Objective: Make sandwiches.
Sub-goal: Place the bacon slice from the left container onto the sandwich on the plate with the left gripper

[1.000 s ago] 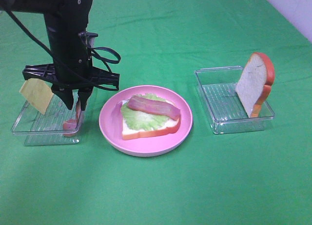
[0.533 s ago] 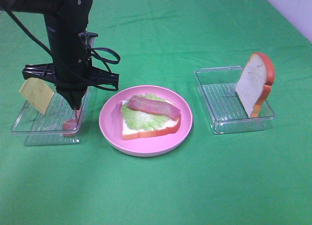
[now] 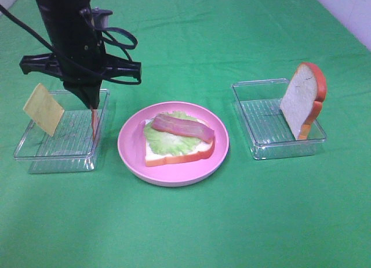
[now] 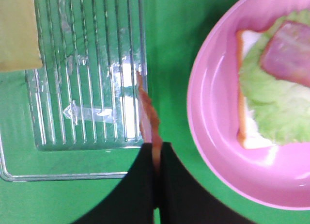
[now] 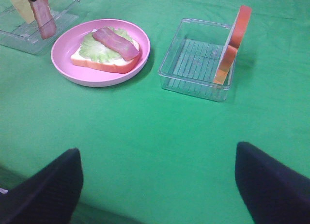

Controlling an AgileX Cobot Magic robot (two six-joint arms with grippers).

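Note:
My left gripper [image 3: 91, 105] is shut on a reddish-brown bacon strip [image 3: 93, 126] that hangs straight down over the right edge of the left clear tray [image 3: 55, 158]. In the left wrist view the strip [image 4: 149, 115] sticks out from between the closed fingers [image 4: 140, 185]. The open sandwich [image 3: 177, 143] lies on the pink plate [image 3: 130, 158]: a bread slice, lettuce and one bacon strip [image 3: 182, 127]. A yellow cheese square [image 3: 43, 109] leans in the left tray. A second bread slice [image 3: 302, 100] stands upright in the right tray [image 3: 261, 123]. My right gripper [image 5: 157, 151] is open, high and near the camera.
A green cloth covers the whole table. The plate sits between the two clear trays, close to the left one. A pale wall edge shows at the far right corner.
The left gripper closed on the bacon strip in the left tray and rose, lifting the strip so it now dangles above the tray's right edge. The right arm stayed still.

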